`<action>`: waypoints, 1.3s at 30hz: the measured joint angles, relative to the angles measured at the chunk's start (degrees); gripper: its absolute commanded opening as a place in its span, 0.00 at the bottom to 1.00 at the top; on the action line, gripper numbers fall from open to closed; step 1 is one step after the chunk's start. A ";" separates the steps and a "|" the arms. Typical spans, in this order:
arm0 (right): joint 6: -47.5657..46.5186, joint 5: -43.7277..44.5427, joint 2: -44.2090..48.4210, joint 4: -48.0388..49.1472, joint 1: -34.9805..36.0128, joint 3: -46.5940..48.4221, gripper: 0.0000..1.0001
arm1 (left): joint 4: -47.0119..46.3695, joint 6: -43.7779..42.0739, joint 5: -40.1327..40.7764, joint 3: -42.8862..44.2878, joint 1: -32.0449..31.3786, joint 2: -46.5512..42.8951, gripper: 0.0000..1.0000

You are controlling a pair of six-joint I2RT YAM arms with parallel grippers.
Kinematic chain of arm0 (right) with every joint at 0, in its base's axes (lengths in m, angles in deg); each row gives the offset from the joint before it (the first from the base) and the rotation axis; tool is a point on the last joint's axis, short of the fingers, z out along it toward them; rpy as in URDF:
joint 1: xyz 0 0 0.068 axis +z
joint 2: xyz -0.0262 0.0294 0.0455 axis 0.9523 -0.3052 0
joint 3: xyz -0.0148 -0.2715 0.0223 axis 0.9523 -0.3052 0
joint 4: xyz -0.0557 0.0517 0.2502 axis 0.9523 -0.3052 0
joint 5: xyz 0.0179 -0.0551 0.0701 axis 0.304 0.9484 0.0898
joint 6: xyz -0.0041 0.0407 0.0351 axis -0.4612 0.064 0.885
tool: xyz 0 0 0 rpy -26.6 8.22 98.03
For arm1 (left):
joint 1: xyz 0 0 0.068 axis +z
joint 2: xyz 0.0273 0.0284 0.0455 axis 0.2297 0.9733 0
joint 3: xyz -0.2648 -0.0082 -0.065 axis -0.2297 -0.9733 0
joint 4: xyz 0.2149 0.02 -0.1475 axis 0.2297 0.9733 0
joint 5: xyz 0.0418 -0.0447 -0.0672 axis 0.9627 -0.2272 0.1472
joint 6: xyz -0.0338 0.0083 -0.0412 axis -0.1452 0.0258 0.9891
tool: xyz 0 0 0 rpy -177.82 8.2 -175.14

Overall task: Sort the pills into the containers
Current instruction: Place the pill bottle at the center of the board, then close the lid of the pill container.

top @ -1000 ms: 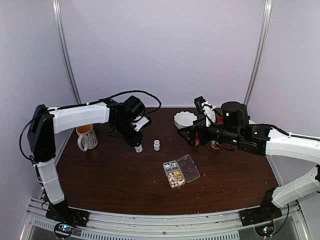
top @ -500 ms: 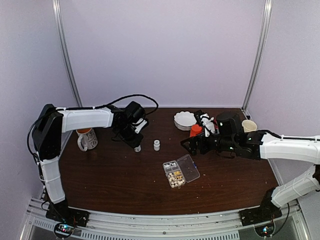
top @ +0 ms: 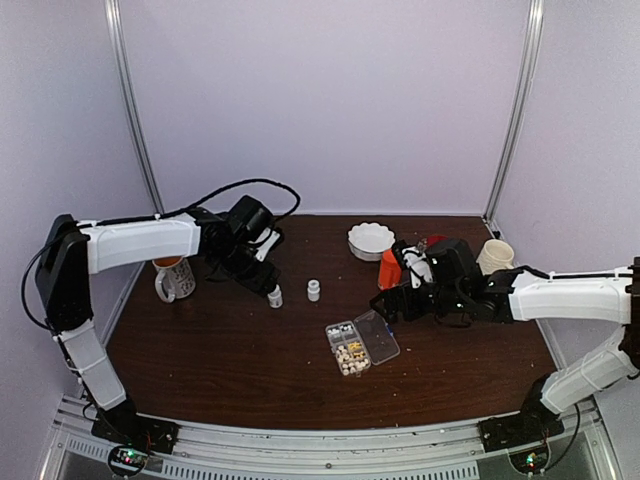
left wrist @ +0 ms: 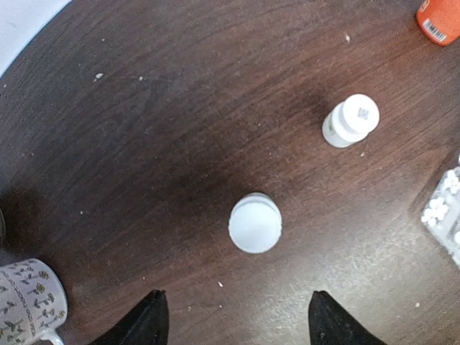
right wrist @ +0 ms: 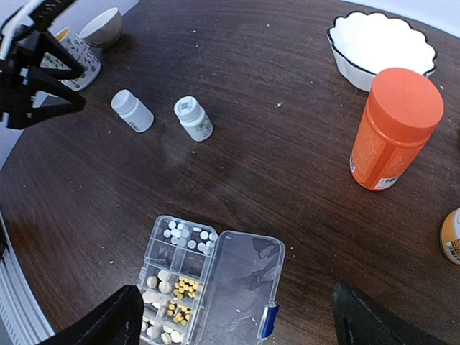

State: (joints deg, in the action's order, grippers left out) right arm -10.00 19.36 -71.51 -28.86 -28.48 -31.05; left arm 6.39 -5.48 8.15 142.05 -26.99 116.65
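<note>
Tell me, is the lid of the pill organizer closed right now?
No, the organizer box has its clear lid swung open and lying flat beside it, leaving the pills uncovered.

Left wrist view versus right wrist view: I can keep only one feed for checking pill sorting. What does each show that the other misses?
Only the left wrist: a straight-down look at the smooth-capped white bottle, just ahead of the open left hand. Only the right wrist: the scalloped white bowl and the yellowish pills in the organizer box, whose lid lies open. Both: that bottle, the square-marked white bottle, the patterned mug, the orange bottle, an edge of the organizer box.
</note>
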 measured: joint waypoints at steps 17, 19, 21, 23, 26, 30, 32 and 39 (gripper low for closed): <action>1.77 1.40 -5.73 -5.84 -2.95 -3.45 0.14 | -13.29 12.81 -10.62 -15.91 -11.96 -8.74 0.28; 1.97 1.84 -6.49 -5.84 -3.02 -4.13 0.03 | -16.63 14.38 -11.58 -17.07 -11.98 -8.46 0.08; 2.05 2.27 -6.71 -5.79 -3.08 -4.90 0.00 | -19.15 16.13 -12.15 -17.59 -12.15 -7.69 0.00; 2.36 2.38 -6.93 -5.62 -3.23 -5.75 0.00 | -21.77 16.87 -12.55 -18.01 -12.35 -6.56 0.00; 2.58 1.36 -7.65 -5.11 -3.28 -6.73 0.00 | -25.18 18.18 -13.16 -18.58 -12.81 -4.31 0.00; 3.50 -1.49 -9.25 -3.50 -3.28 -7.61 0.00 | -27.45 19.91 -14.73 -18.99 -13.22 -1.36 0.00; 3.67 -2.93 -9.70 -2.36 -3.28 -7.72 0.00 | -28.65 20.74 -15.58 -18.99 -13.51 0.09 0.00; 3.39 -7.98 -11.50 1.27 -3.28 -7.69 0.00 | -30.73 22.99 -18.16 -18.99 -15.89 4.66 0.00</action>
State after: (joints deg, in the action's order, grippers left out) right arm -6.61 11.38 -83.01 -27.60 -31.76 -38.74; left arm -24.34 17.52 -10.01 123.06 -42.88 121.31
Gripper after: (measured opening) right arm 0.004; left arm 0.006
